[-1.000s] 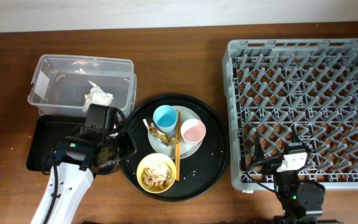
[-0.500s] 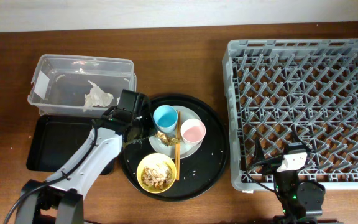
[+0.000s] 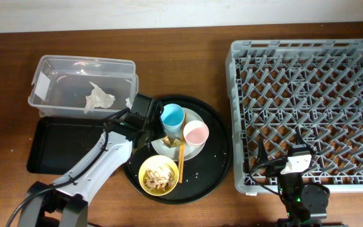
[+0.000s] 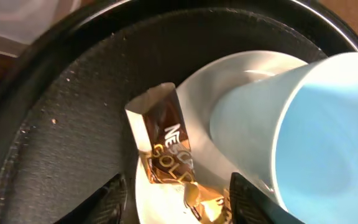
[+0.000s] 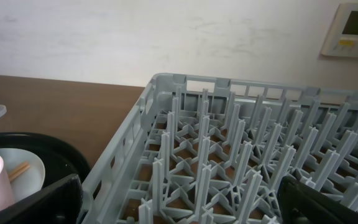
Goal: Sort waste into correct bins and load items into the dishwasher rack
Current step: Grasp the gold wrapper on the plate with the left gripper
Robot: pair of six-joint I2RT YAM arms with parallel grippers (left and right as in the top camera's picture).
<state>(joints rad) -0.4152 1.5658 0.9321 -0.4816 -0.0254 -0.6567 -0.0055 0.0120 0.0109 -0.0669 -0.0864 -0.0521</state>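
My left gripper [image 3: 151, 126] [image 4: 176, 199] is open over the pale round plate [image 3: 194, 151] [image 4: 241, 74], its fingers on either side of the gold foil wrapper [image 4: 166, 149] [image 3: 166, 140]. The light-blue cup [image 3: 171, 116] [image 4: 316, 130] stands tilted right beside it. The pink cup [image 3: 196, 133] and brown chopsticks [image 3: 180, 157] are on the plate. The yellow bowl [image 3: 158, 175] holds beige food scraps. The white napkin [image 3: 98, 99] lies in the clear tub [image 3: 43, 69]. My right gripper [image 5: 179, 205] is open and empty at the grey dishwasher rack [image 3: 307, 107] [image 5: 229, 155].
The plate, cups and bowl sit on a big round black tray [image 3: 216, 161]. The shallow black rectangular tray [image 3: 58, 145] lies left of it, below the tub. A wall controller [image 5: 356, 28] hangs behind the rack.
My left arm has swung right from the black rectangular tray onto the round tray, reaching the plate beside the blue cup, which now tilts. The right arm has not moved.
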